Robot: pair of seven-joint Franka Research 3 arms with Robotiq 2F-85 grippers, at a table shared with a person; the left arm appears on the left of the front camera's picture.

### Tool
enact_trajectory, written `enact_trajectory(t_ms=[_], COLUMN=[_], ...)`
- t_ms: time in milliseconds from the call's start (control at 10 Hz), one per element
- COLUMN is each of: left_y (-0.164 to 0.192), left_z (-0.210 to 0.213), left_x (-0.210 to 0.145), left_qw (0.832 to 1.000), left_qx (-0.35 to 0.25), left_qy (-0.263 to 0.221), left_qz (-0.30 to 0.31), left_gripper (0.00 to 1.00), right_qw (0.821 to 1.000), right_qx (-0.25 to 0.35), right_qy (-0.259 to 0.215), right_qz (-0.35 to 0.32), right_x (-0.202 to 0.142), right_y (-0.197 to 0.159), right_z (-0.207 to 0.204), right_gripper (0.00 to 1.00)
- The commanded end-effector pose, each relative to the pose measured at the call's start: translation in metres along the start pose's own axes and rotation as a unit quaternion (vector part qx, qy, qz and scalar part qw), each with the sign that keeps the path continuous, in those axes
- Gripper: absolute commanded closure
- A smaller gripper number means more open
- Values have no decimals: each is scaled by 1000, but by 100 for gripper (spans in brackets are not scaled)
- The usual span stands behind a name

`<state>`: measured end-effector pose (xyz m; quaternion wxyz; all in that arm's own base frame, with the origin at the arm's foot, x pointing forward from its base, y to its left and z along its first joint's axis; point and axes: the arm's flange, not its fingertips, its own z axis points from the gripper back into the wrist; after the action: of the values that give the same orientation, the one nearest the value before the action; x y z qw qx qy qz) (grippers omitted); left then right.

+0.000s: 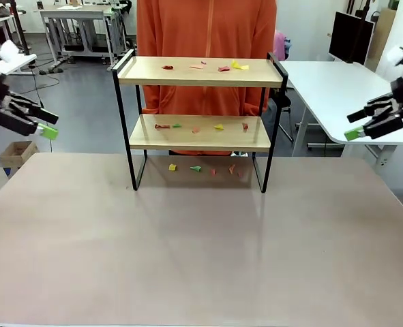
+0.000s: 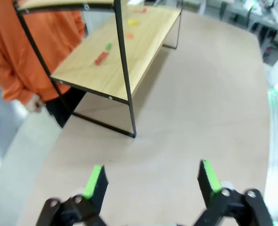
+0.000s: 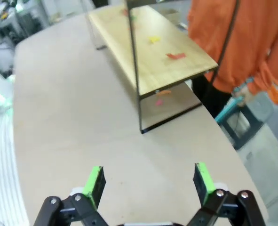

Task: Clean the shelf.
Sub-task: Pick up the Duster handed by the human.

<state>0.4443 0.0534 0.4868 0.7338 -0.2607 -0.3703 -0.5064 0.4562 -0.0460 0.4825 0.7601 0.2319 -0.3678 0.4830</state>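
Wooden shelf (image 1: pixel 146 72) boards carry coloured scraps (image 1: pixel 218 127); left tool (image 2: pixel 151 181) and right tool (image 3: pixel 148 181) gape empty.

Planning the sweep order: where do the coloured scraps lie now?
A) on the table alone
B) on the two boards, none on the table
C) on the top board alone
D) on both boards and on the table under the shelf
D: coloured scraps lie on the shelf's top board, on its lower board, and on the table beneath it.
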Motion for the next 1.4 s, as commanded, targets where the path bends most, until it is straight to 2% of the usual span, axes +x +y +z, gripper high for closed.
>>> enact_trajectory(t_ms=[0,100,200,600,700,900,1100,1300], left_y=[34,32,10,10,15,80,106,127], left_z=[-11,-13,0,0,-1,4,6,2], left_x=[-22,-21,-17,-17,-20,-45,-69,-91], left_qw=[997,996,999,999,999,995,983,969], left_qx=[-45,-57,-13,-13,-15,-36,-66,-82], left_qy=[-44,-63,-29,-29,-25,-95,-171,-228], left_qz=[-36,-1,-24,-24,-26,12,-21,-49], left_gripper=[0,0,0,0,0,0,0,0], right_qw=[999,999,1000,1000,1000,997,987,976], right_qx=[39,44,23,23,24,45,82,101], right_qy=[-2,-9,-12,-12,3,-60,-138,-195], right_qz=[24,-14,16,16,18,-12,2,11], right_x=[-22,-23,-15,-15,-16,-43,-75,-100], right_y=[-43,-41,-12,-12,-19,-88,-126,-161], right_z=[-19,-24,-4,-4,-5,-6,-10,-18], right_gripper=[0,0,0,0,0,0,0,0])
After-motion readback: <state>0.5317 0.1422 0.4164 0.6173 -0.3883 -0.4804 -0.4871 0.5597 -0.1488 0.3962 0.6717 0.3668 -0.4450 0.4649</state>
